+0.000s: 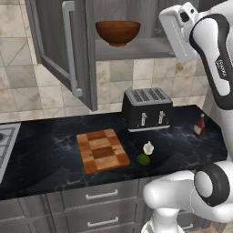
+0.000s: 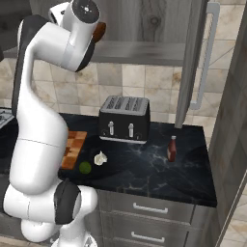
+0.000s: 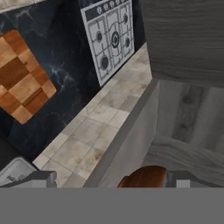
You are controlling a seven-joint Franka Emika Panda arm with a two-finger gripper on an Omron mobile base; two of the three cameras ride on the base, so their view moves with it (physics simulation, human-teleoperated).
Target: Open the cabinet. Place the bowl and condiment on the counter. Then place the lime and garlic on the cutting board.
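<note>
Cabinet (image 1: 59, 50) open, both doors swung out, dark grey wood grain, long silver bar handles. One bowl (image 1: 118, 32), wide, reddish-brown wood, upright on the cabinet shelf; rim (image 3: 146, 177) also visible at bottom of hand view. One condiment (image 1: 199, 125), small dark red-brown bottle, narrow neck, upright on the counter (image 1: 45, 150) right of the toaster (image 1: 146, 108), apart from it. One lime (image 1: 144, 159), green, and one garlic (image 1: 148, 148), white with pointed top, on the counter just beside each other, garlic behind lime, both just right of the cutting board (image 1: 102, 150), not on it. One cutting board, checkered light and dark brown, flat on the counter, bare. One toaster, black, four slots, against the wall. Counter black marble, thin white veins; grey drawers (image 1: 100, 195) with short handles below; beige tile backsplash (image 1: 13, 86); stove (image 3: 110, 37) at left end. Gripper (image 3: 111, 180) up at shelf height beside the bowl, jaws spread wide, holding nothing.
</note>
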